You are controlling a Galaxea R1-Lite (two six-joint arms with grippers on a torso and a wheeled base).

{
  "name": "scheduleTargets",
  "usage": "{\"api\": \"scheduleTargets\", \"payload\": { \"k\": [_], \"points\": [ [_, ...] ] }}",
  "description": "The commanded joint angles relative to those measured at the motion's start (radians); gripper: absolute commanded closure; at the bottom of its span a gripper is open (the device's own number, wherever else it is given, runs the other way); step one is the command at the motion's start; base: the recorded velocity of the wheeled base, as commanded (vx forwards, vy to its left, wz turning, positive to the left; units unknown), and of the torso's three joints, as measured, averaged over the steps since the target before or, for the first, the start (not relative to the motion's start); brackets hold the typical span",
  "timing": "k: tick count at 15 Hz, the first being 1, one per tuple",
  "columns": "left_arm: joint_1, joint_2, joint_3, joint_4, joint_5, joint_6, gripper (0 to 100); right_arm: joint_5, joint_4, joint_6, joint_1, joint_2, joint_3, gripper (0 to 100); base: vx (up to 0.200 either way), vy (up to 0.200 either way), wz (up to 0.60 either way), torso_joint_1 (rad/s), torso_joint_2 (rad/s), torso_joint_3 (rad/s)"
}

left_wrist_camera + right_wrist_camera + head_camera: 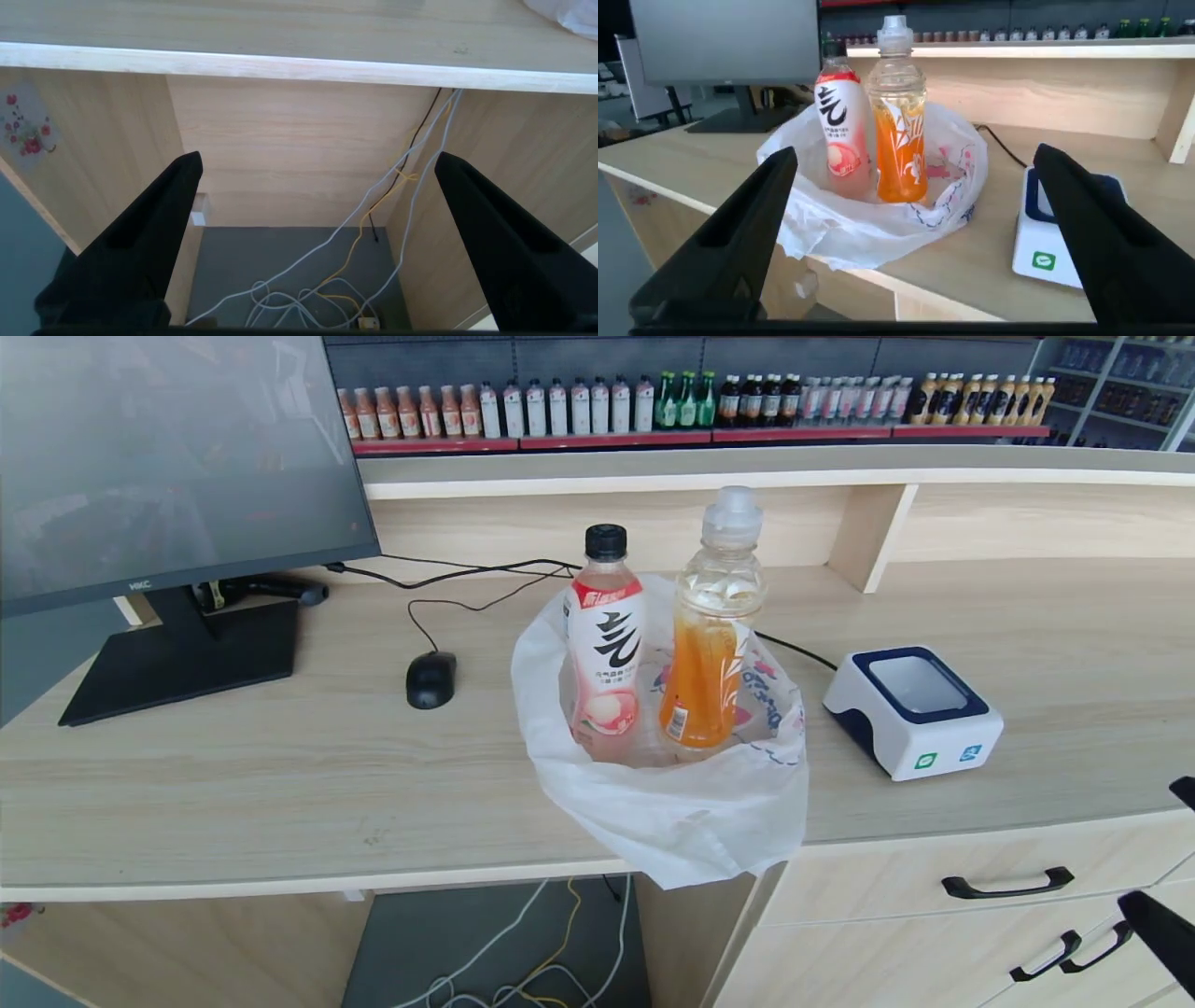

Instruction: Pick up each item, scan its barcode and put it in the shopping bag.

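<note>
Two drinks stand upright in the shopping bag (681,812) on the table (233,775): a pink bottle (605,635) beside an orange bottle (705,681), the scanner (910,714) near. My left jaws and right jaws gape wide, empty.

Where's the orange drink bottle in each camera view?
Head view: orange drink bottle stands in the shopping bag, right of the pink bottle.
Right wrist view: the bottle stands in the bag, between pink bottle and scanner.
Left wrist view: aimed under the counter at cables.
Shared landmark: the shopping bag, its corner on the counter edge there.
</note>
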Motion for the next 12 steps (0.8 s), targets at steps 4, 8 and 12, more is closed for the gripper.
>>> {"api": "scheduleTargets", "payload": {
  "k": [4,8,12],
  "points": [
    [0.0,0.0,0.0,0.0,0.0,0.001,0,0.013,0.76,-0.095,0.001,-0.569,-0.016,0,0.0,0.0,0.0,0.0,0.0,0.0],
    [0.0,0.0,0.0,0.0,0.0,-0.001,0,0.012,0.975,-0.098,0.001,-0.732,0.007,0,0.0,0.0,0.0,0.0,0.0,0.0],
    [0.0,0.0,0.0,0.0,0.0,-0.002,0,-0.015,1.004,-0.083,-0.023,-0.746,0.002,0,0.0,0.0,0.0,0.0,0.0,0.0]
  ]
}}
